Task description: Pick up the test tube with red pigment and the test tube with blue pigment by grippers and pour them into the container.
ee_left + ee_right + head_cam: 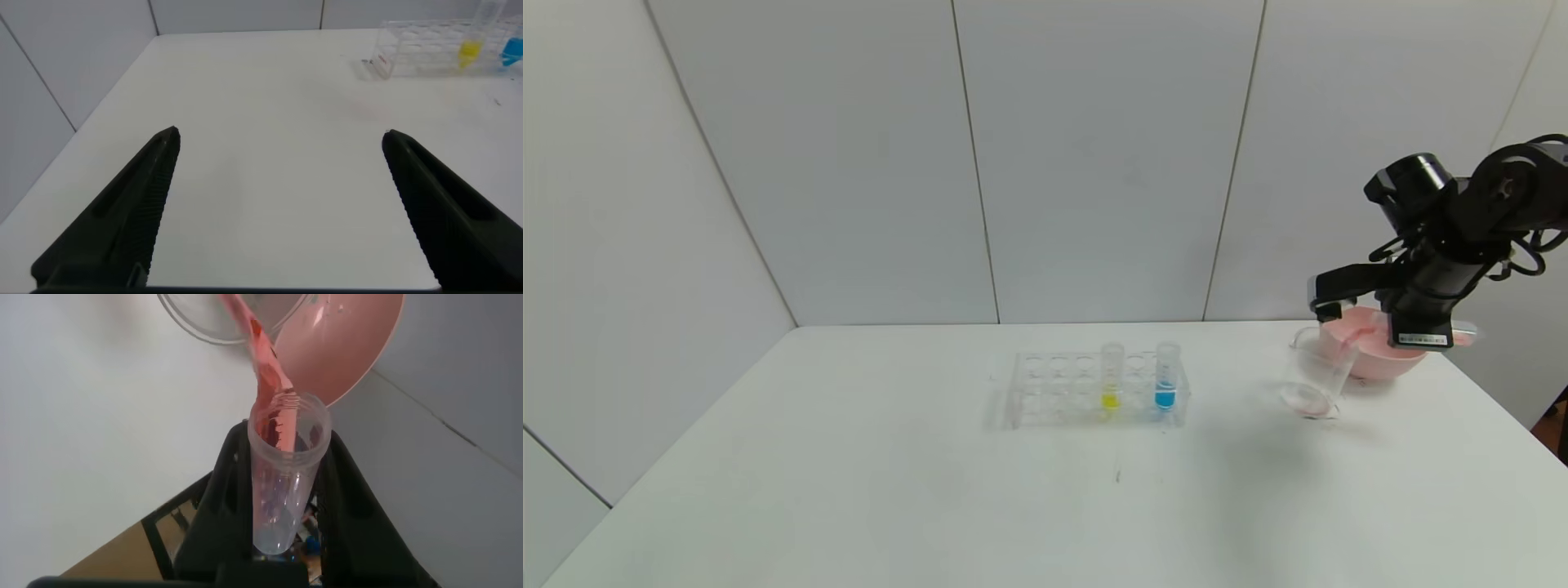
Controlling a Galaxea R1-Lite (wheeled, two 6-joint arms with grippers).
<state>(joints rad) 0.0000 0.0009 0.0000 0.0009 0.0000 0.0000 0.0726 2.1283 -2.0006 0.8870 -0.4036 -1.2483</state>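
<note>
Pouring: right gripper [1339,314] tips red-pigment tube [282,469] over container [1311,371] rim.

I am working at a lab-style test bench: a bare white table [931,490] enclosed by plain grey panel walls [1094,163]. A clear tube rack [1094,392] holds tubes of yellow [1111,384] and blue liquid [1166,380], beside a clear beaker [1311,380] and a pink bowl [1372,351].
</note>
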